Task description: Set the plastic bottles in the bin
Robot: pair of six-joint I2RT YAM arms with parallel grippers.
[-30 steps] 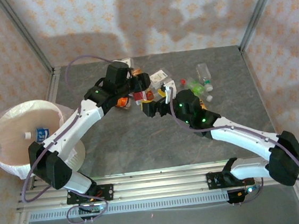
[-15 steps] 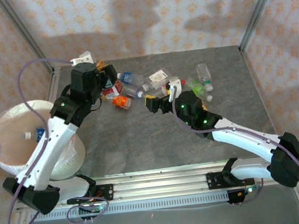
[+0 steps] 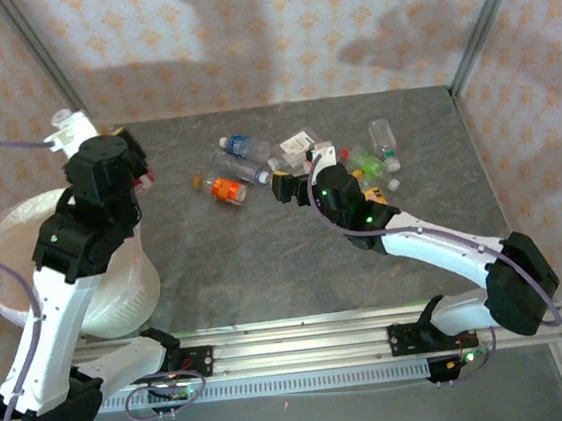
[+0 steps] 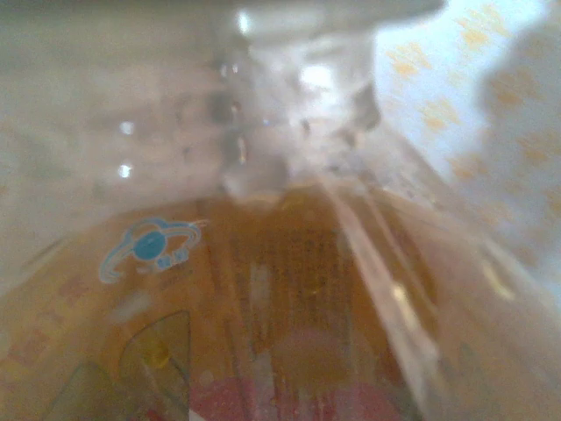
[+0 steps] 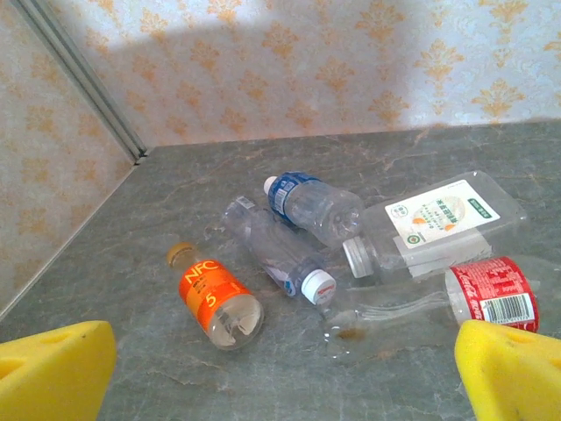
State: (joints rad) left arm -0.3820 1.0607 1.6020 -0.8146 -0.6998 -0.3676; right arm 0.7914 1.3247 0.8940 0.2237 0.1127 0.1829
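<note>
**One bottle at the bin, most left on the table**

The left gripper (image 3: 133, 164), at the upper left of the top view, is closed on a bottle (image 4: 263, 289). In its wrist view the clear plastic and orange label sit right up against the lens. It hangs by the far right edge of the bin (image 3: 119, 293), which stands at the left of the frame. Whether the bottle is over the opening I cannot tell. The arm hides much of the bin's inside, so what is already in it I cannot tell either.

The right gripper (image 5: 280, 368) has its jaws spread wide and empty, with its yellow pads (image 5: 53, 368) in the bottom corners of its wrist view. It is well above the table (image 5: 131, 219), facing the pile in the upper middle of the top view.

Lying in that pile:
- an orange bottle (image 5: 215, 298), lower left
- a blue-label bottle (image 5: 311, 203) and a white-capped bottle (image 5: 280, 254), side by side in the middle
- a white-label bottle (image 5: 438, 224), flat, to the right
- a red-label bottle (image 5: 491, 294), just above the right pad
- a crushed bottle (image 5: 386, 320) beside it

Further right in the top view lie green bottles (image 3: 366, 161) and a clear one (image 3: 384, 137).

By my reading, one delivery lacks only the drop, and at least eight bottles remain. Most of the task is ahead.
</note>
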